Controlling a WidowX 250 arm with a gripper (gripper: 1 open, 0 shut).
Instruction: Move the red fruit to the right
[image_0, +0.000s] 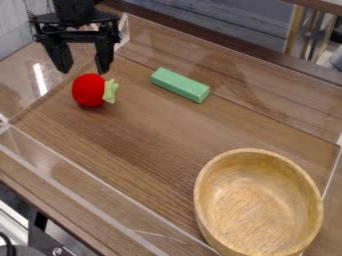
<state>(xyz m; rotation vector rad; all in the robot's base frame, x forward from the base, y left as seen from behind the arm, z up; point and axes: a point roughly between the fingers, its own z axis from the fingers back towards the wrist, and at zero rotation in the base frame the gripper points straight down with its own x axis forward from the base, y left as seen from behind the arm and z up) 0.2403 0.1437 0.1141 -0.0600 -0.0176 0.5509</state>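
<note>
The hand (82, 57), fingers spread and empty, hangs just above the red fruit (91, 89). The fruit lies slightly toward the camera (leafy cap pointing right).

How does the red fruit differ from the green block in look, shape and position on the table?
The red fruit is bright red with a green leafy cap; the green block is plain green all over. The red fruit is rounded, the green block flat and rectangular. The red fruit sits just below the open gripper; the green block lies further right, away from it. Both rest on the wooden table, untouched, and both are much smaller than the wooden bowl.
</note>
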